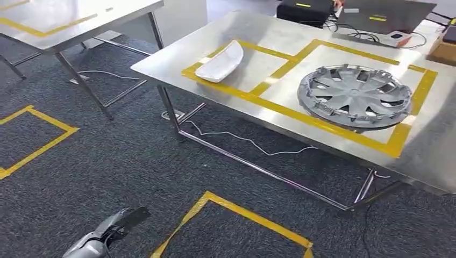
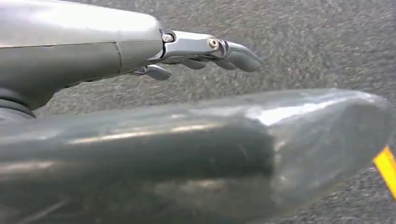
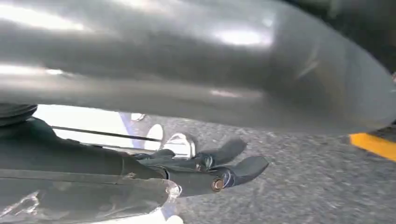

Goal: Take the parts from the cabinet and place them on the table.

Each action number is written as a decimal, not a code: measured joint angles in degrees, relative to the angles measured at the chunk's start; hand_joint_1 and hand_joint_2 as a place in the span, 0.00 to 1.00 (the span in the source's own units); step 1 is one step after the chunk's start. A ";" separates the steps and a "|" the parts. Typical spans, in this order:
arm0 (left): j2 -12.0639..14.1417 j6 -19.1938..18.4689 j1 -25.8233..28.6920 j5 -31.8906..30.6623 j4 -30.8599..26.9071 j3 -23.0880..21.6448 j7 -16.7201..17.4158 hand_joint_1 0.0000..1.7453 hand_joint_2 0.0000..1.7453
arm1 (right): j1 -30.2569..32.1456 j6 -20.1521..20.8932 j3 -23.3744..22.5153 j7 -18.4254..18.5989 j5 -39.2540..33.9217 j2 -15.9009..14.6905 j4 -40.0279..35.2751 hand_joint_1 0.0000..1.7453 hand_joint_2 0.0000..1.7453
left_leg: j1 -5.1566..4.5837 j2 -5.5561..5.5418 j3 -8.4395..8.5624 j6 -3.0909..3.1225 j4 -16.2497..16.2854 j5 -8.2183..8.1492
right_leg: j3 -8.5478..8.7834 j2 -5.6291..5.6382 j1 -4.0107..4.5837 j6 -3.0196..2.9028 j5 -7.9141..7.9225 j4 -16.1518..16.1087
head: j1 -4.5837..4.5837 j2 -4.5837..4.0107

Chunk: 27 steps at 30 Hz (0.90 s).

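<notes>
Empty left robot hand; beyond, spoked grey hubcap, curved white part.

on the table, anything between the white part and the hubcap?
Head view: only yellow tape line and bare steel table between white part and hubcap.

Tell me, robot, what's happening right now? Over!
Left robot hand open, hanging low over the carpet. Right robot hand open, holding nothing. White part and hubcap lie in yellow boxes on the table. Nothing in the way.
</notes>
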 joint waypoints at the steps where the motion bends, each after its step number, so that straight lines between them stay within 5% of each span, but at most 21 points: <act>1: 0.00 0.00 0.13 0.07 0.06 0.07 0.00 0.00 0.00 | -0.09 0.00 0.00 0.00 -0.02 0.00 0.00 0.00 0.00 | 0.08 0.15 -0.10 -0.34 -0.02 0.73 | 0.43 -0.04 -0.02 0.00 -0.30 -1.28 | -0.20 0.02; 4: -0.17 0.11 0.47 0.15 0.53 0.22 0.00 0.00 0.00 | 0.16 0.02 0.02 -0.83 -0.22 0.04 0.02 0.00 0.00 | 0.18 0.19 -0.40 -1.48 -0.61 2.50 | -1.34 -0.03 0.17 -1.26 1.23 -1.05 | 0.04 0.00; 5: -0.22 0.15 0.62 0.15 0.72 0.26 0.02 0.00 0.00 | 0.02 0.02 0.02 -0.81 -0.26 0.13 0.07 0.00 0.00 | 0.42 0.07 -0.87 -1.75 0.01 0.54 | -1.96 -0.31 -0.12 -1.67 1.96 -1.06 | 0.09 0.00; 6: -0.26 0.18 0.92 0.17 0.83 0.33 0.02 0.00 0.00 | 0.04 -0.02 0.04 -0.81 -0.31 0.13 0.13 0.00 0.00 | 0.47 0.04 -1.66 -2.04 2.64 -3.75 | -2.90 -0.23 -0.17 -2.18 2.68 -1.07 | -0.35 0.00; 8: -0.33 0.22 0.94 0.24 1.01 0.39 0.02 0.00 0.00 | 0.27 0.02 0.07 -0.81 -0.31 0.13 0.15 0.00 0.00 | 0.63 0.04 -3.70 -2.59 11.56 -11.11 | -4.52 -0.31 -0.17 -2.40 4.21 -0.96 | -0.39 0.00; 9: -0.42 0.22 0.96 0.26 1.05 0.39 0.02 0.00 0.00 | 0.29 0.02 0.11 -0.81 -0.31 0.13 0.15 0.00 0.00 | 0.66 0.04 -4.35 -2.80 15.52 -12.56 | -5.32 -0.36 -0.17 -2.36 4.96 -0.79 | -0.41 0.00; 11: -0.44 0.22 1.02 0.33 1.20 0.39 0.02 0.00 0.00 | 0.31 0.02 0.20 -0.81 -0.31 0.13 0.15 0.00 0.00 | 0.92 0.04 -3.30 -3.10 18.16 -9.71 | -7.71 -0.39 -0.29 -1.97 6.37 -0.19 | -0.46 0.00; 13: -0.44 0.24 1.02 0.33 1.27 0.39 0.02 0.00 0.00 | 0.33 0.06 0.28 -0.81 -0.33 0.15 0.15 0.00 0.00 | 1.21 0.04 1.68 -3.34 12.77 -5.87 | -9.92 -0.39 -0.61 -1.38 7.35 0.76 | -0.44 0.00; 14: -0.46 0.26 1.00 0.33 1.29 0.39 0.02 0.00 0.00 | 0.30 0.07 0.28 -0.81 -0.35 0.13 0.15 0.00 0.00 | 1.41 0.04 5.20 -3.60 8.21 -5.78 | -10.74 -0.37 -0.71 -0.99 7.77 1.23 | -0.48 0.00; 15: -0.70 0.24 0.88 0.31 1.33 0.39 0.02 0.00 0.00 | 0.29 0.07 0.31 -0.81 -0.39 0.04 0.22 0.00 0.00 | 1.72 -0.09 9.22 -3.96 3.27 -7.63 | -11.54 -0.31 -0.38 -0.55 8.05 1.86 | -0.85 0.00; 16: -0.65 0.31 0.83 0.31 1.36 0.39 0.02 0.00 0.00 | 0.27 0.09 0.31 -0.81 -0.55 0.11 0.22 0.00 0.00 | 1.36 -0.53 10.63 -2.98 -0.20 -9.19 | -12.06 -0.31 -0.35 -0.18 8.48 2.37 | -0.98 0.02; 19: -0.94 0.61 1.50 0.02 2.23 0.39 0.28 0.00 0.00 | 0.61 0.15 0.31 -0.83 -1.05 0.09 0.33 0.00 0.00 | 1.04 -0.26 9.01 -1.12 0.32 -8.51 | -12.68 -0.27 -0.69 0.53 10.38 2.03 | -0.96 0.00; 20: -0.98 0.74 1.69 -0.02 2.64 0.39 0.31 0.00 0.00 | 0.94 0.15 0.31 -0.98 -1.22 0.09 0.48 0.00 0.00 | 1.16 0.12 8.37 -0.45 0.33 -7.93 | -12.94 -0.25 -0.93 0.86 9.53 2.46 | -0.94 0.00; 22: -1.00 1.01 2.04 -0.02 2.99 0.42 0.35 0.00 0.00 | 1.16 0.17 0.31 -1.05 -1.40 0.11 0.52 0.00 0.00 | 0.99 0.12 6.84 0.43 0.35 -6.55 | -15.03 -0.24 -0.95 1.24 2.41 7.50 | -0.59 0.00; 24: -1.00 1.18 2.06 -0.02 3.30 0.44 0.35 0.00 0.00 | 1.03 0.20 0.31 -0.66 -1.44 0.26 0.55 0.00 0.00 | 0.65 0.12 4.89 0.77 0.39 -5.00 | -16.62 -0.23 -0.95 1.31 -3.60 16.22 | -0.17 0.00; 25: -1.00 1.22 2.12 -0.02 3.54 0.46 0.35 0.00 0.00 | 0.98 0.20 0.33 -0.66 -1.44 0.26 0.55 0.00 0.00 | 0.47 0.12 3.88 0.78 0.46 -4.24 | -16.56 -0.21 -0.92 1.19 -4.12 18.94 | -0.33 0.00; 27: -1.03 1.25 2.38 -0.02 4.00 0.46 0.35 0.00 0.00 | 0.91 0.20 0.31 -0.83 -1.49 0.28 0.55 0.00 0.00 | 0.20 0.19 1.91 0.71 0.63 -2.79 | -13.79 -0.20 -0.71 0.79 -0.18 18.78 | -0.28 0.00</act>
